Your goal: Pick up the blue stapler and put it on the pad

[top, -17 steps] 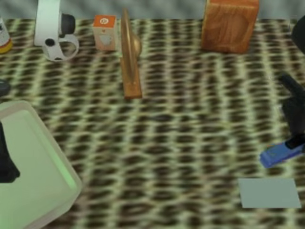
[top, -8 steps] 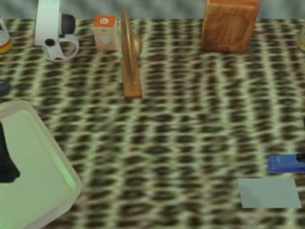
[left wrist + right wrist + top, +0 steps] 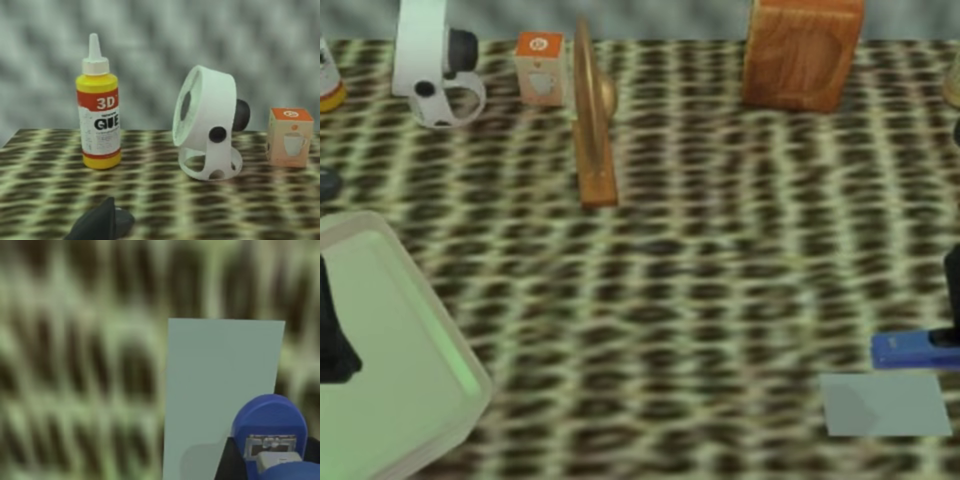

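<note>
Currently the blue stapler (image 3: 908,350) sits at the table's right edge, long axis running left-right, just beyond the far edge of the pad (image 3: 886,403), whether touching the table or lifted cannot be told from above. A soft shadow falls on the pad beneath it, suggesting it is off the surface. Right gripper (image 3: 952,340) shows only as dark shapes at the stapler's right end; in the right wrist view the stapler's rounded blue nose (image 3: 270,432) sits between dark finger parts, so the gripper appears clamped on it. Pad (image 3: 220,390) lies directly ahead in that view.

Handling judgement: small, rigid, light, smooth-sided, so somewhat slippery; best gripped across its narrow width, as here near one end.

Left gripper (image 3: 332,345) parked over the pale green tray (image 3: 430,340) at near left; finger state not visible.
</note>
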Tool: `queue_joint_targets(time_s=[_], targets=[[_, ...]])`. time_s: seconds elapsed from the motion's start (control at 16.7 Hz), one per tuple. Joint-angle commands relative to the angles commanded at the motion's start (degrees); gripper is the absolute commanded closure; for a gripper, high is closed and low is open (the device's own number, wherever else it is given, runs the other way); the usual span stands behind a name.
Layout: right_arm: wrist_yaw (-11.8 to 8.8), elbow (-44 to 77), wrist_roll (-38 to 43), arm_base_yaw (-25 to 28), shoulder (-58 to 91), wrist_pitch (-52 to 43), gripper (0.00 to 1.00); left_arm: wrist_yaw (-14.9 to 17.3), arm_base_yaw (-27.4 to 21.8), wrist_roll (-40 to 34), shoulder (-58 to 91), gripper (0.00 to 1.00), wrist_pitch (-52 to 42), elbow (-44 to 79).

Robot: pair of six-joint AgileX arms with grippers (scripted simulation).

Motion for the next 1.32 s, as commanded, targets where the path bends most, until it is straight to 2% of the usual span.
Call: queue_joint_targets(time_s=[0.36, 0.72, 1.32], targets=[[0.02, -9.88, 2.94, 2.49, 6.71, 17.39, 1.0, 0.0, 0.0, 0.0, 0.0, 0.0, 0.0, 0.0], [0.03, -11.79, 3.53, 3.03, 7.94, 19.98, 1.0, 0.0, 0.0, 0.0, 0.0, 0.0, 0.0, 0.0], [0.03, -11.79, 3.53, 3.03, 7.94, 19.98, 0.25, 0.0, 0.0, 0.0, 0.0, 0.0, 0.0, 0.0]])
